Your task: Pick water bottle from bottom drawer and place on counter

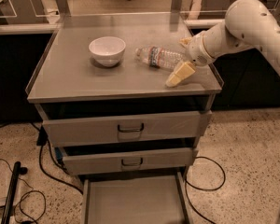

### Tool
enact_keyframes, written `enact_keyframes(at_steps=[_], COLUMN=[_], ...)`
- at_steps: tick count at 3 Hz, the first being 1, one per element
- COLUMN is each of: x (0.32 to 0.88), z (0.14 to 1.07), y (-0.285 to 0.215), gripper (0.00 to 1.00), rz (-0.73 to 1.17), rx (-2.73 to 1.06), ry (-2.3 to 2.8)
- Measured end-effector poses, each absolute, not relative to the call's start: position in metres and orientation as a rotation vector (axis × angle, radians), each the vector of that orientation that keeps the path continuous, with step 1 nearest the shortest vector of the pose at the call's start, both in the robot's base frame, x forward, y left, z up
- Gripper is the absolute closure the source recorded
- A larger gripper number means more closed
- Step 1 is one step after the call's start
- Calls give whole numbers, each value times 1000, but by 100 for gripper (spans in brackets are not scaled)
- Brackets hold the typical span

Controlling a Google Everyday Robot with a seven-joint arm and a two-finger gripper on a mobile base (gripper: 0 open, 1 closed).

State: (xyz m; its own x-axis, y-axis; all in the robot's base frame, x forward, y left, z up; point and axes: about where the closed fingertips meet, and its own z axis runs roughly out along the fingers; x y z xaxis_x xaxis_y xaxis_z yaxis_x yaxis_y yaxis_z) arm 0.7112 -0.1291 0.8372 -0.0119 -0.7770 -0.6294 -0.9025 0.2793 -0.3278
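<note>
Lying on its side on the grey worktop (74, 76), the water bottle (159, 57) sits right of centre in the frame, its cap end pointing left toward a white bowl (107, 50) that stands upright near it but apart from it. The reddish-white label band wraps the half nearer the cap.

The claw (177, 62) is at the bottle's right end, reaching in from the white arm (245, 20) in the upper right of the frame. Its two pale fingers are spread – one (179, 73) slants down over the worktop's front right part, the other shows only as a tip just behind the bottle's base. The base lies between them; whether either finger touches the plastic cannot be told.

Below the worktop, the two upper drawers (126, 129) with dark handles stand slightly ajar. The bottom drawer (130, 202) is pulled well out at the lower edge of the frame, showing a plain grey floor. Dark cables (44, 167) trail across the speckled floor – some at lower left, one looped at right.
</note>
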Motion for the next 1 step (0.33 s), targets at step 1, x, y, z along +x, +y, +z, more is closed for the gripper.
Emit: enact_keyframes(at_steps=[1], x=[711], z=[837], y=[-129], gripper=[0], rz=[214], rx=[-1521], ry=[1808])
